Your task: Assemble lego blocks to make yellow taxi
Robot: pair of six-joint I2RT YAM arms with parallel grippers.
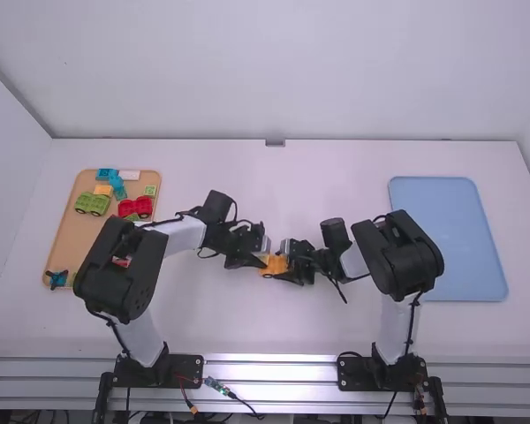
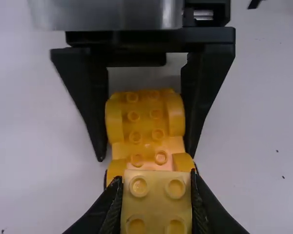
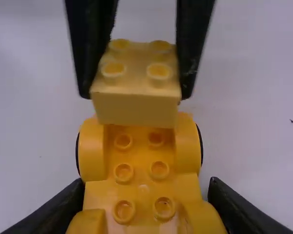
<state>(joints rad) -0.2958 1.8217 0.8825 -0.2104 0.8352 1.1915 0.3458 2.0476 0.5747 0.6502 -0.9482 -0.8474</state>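
At the middle of the table in the high view, my left gripper [image 1: 260, 253] faces my right gripper [image 1: 291, 262], with the orange car base [image 1: 274, 265] between them. A pale yellow block [image 2: 156, 200] is clamped between the fingers of my left gripper [image 2: 156, 179], studs showing. My right gripper [image 3: 145, 184] grips the sides of the studded car base [image 3: 141, 170]. The block [image 3: 136, 105] overlaps the base's far end in the right wrist view; whether it touches the studs I cannot tell.
On the left stands a wooden tray [image 1: 64, 238] with a green car [image 1: 93, 203], a red car [image 1: 135, 208], blue pieces [image 1: 117, 184] and other blocks. A blue tray [image 1: 455, 238] lies on the right. The left arm reaches across the wooden tray's near right side.
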